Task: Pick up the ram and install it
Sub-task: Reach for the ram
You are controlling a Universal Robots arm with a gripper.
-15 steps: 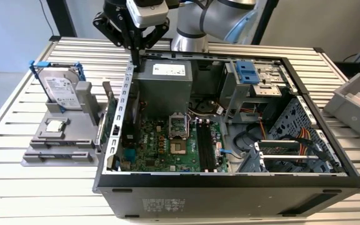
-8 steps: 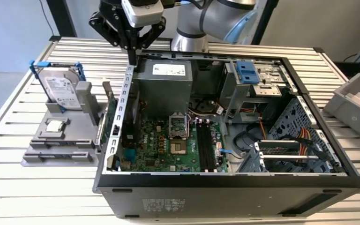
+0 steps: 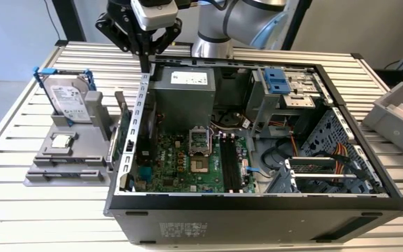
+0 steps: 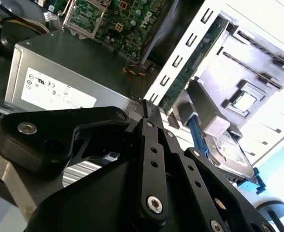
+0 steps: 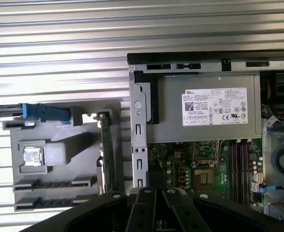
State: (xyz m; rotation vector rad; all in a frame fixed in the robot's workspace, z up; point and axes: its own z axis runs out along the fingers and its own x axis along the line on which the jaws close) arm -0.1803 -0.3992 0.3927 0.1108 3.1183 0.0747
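Your gripper (image 3: 145, 64) hangs above a corner of the case (image 3: 257, 220) — fingers pressed together, gripping nothing. The ram (image 5: 105, 154) stands on edge in the grey holder (image 5: 54, 181), just beside the case.

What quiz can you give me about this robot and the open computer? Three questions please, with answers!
1. True or false: the ram is already plugged into the motherboard.
2. In the exterior view, over which part of the computer case does the claw hover? A) the corner beside the power supply; B) its middle; C) the opposite corner.
3. Fill in: the silver hard drive stands in the grey ____ beside the case.
Key: 1 false, it stands upright in the grey holder outside the case. 2 A. 3 holder.
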